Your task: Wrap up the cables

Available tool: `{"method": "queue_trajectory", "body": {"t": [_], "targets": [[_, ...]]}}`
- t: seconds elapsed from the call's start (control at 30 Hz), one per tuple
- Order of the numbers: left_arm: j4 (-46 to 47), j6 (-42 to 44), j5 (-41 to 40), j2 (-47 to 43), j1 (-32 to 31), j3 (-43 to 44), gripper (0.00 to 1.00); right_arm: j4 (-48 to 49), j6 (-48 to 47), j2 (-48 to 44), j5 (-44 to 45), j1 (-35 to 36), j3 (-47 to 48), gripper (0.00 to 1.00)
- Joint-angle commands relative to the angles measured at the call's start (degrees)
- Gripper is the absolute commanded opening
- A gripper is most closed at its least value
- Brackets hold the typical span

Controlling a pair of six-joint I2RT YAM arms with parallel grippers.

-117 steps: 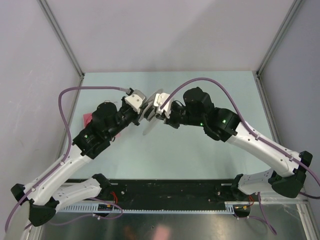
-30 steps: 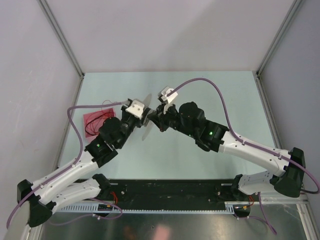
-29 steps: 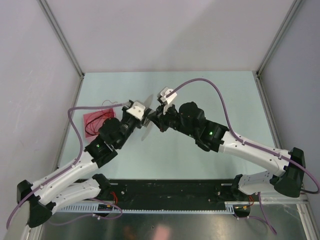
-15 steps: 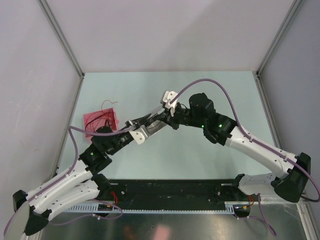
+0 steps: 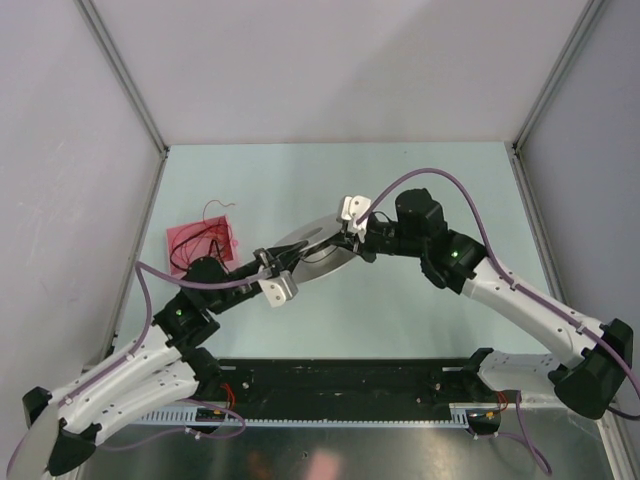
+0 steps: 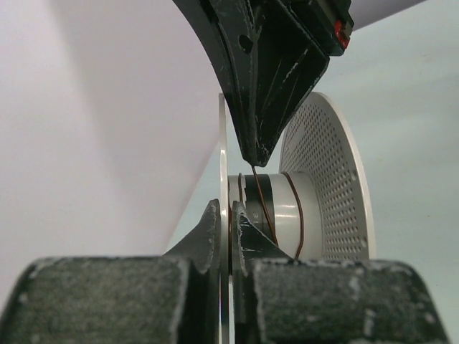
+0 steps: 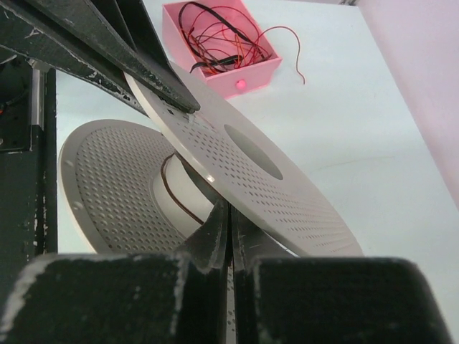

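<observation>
The left gripper (image 6: 224, 215) has its jaws pressed together on the thin rim of one perforated disc of the pale spool (image 6: 323, 186), holding it up off the table (image 5: 400, 180) near the middle of the workspace. The disc's edge runs straight down between the two fingertips.

The right gripper (image 7: 229, 218) reaches in from the other side, its jaws pinched almost shut, with the tips sitting in the gap between the spool's two discs. A thin dark reddish cable (image 6: 264, 208) leaves those tips and runs down around the spool's pale core. Two turns show there, set apart from each other. From the right wrist the same cable shows as a dark curve on the core.

The loose cables (image 7: 222, 32) – a tangle of black and red strands – lie in a small pink box (image 7: 247, 79) on the table, to the left of the spool and beyond the left arm. One red strand curls out over the box's edge onto the table.
</observation>
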Motion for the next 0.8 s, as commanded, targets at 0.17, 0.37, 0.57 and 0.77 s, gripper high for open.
{"method": "queue_trajectory", "body": {"t": [0.17,0.37,0.57,0.77], "targets": [[-4.3,-1.1,4.5,3.3,0.5,-1.0,0.0,4.2,7.9,-4.4,-0.5,-4.4,-3.9,0.0],[-4.7,-2.9,10.8,8.3,1.2,-1.4,0.0,4.8,9.8,-6.1,-5.6,-6.4,-10.0,0.0],[-5.1,-4.4,17.7,15.8,4.2,0.4,0.0,5.3,9.9,-5.3,-11.8,-11.1,-13.5,0.0],[-5.6,-0.5,20.7,22.1,6.5,1.2,0.0,8.7,8.0,-1.1,-15.5,-16.6,-16.6,0.0]]}}
